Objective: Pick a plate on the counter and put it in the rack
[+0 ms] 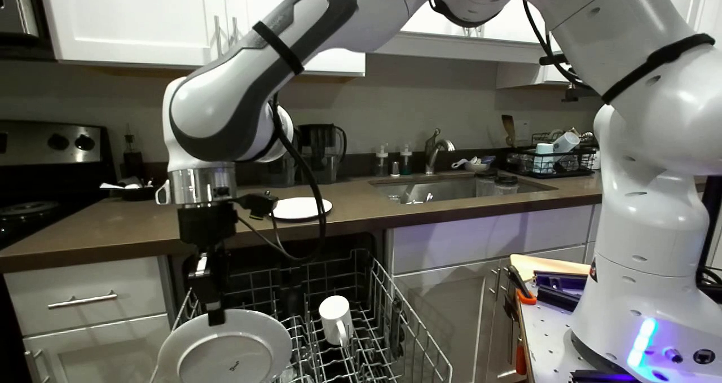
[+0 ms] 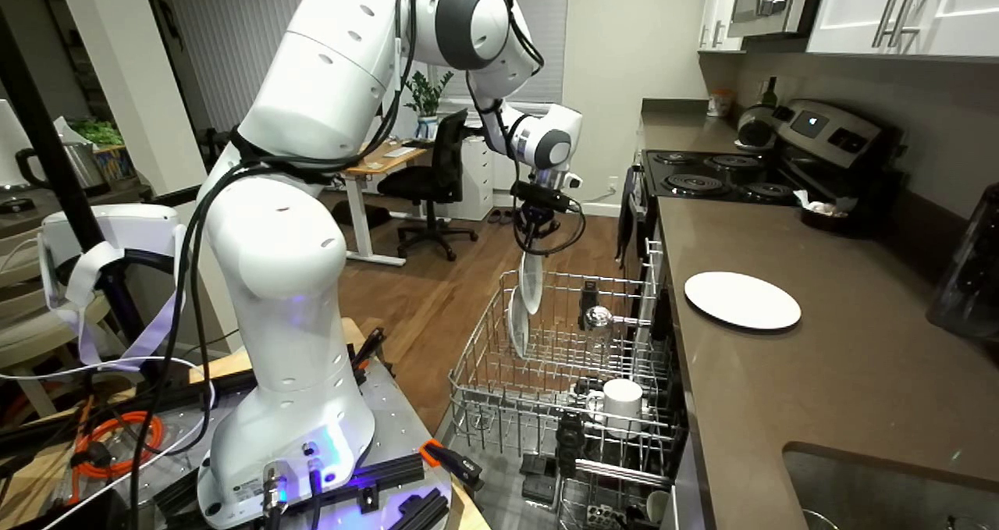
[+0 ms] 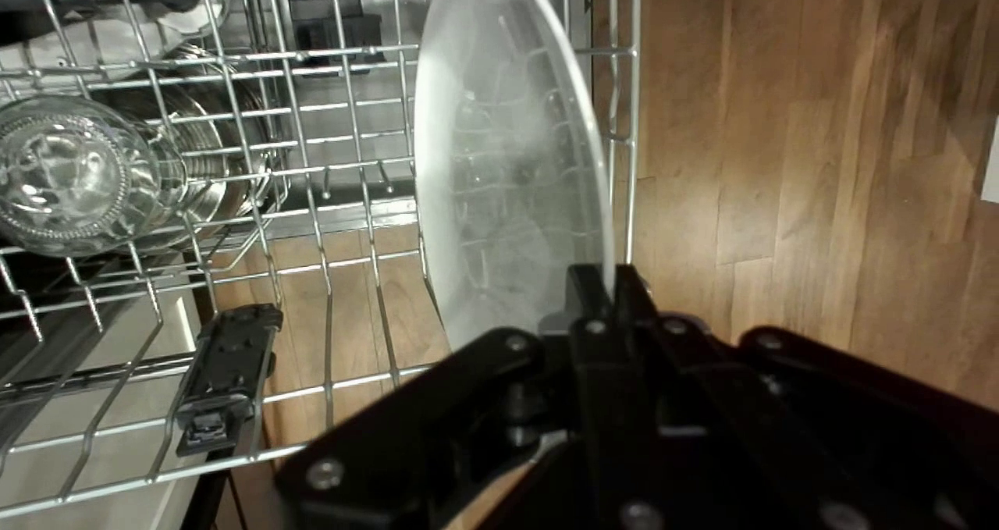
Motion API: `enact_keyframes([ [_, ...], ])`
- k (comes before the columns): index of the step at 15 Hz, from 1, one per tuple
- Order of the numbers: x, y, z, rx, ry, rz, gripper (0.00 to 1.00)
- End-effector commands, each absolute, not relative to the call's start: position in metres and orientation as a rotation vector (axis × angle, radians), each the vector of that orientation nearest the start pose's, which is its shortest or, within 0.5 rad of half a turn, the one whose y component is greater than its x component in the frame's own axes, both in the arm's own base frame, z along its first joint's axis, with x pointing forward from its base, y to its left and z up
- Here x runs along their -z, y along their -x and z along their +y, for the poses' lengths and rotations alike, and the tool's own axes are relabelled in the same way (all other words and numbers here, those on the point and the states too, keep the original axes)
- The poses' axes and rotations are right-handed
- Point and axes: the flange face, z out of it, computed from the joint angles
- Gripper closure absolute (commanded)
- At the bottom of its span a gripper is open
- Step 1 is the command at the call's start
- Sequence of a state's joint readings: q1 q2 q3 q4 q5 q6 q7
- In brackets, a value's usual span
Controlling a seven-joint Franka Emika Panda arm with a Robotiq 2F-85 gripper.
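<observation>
Fingers pinch the plate by its upper rim; it hangs near-vertical below them, at the outer side of the rack. Can't tell if seated; likely next: straight down.

Between held plate and counter the rack is open above, mug and glass obstructing inside.

White mug, black stove, office chair by a desk, perhaps a water pitcher
</observation>
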State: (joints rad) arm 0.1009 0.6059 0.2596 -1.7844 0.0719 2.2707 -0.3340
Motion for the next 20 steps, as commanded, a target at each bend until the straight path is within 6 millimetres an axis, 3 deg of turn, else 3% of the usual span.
enact_keyframes([
  [1,-0.210,-0.617,0.207,-0.124,2.751,-0.910,0.95],
  [8,-0.185,-0.624,0.194,-0.135,2.717,-0.932,0.95],
  [20,-0.156,-0.630,0.208,-0.179,2.659,-0.962,0.95],
])
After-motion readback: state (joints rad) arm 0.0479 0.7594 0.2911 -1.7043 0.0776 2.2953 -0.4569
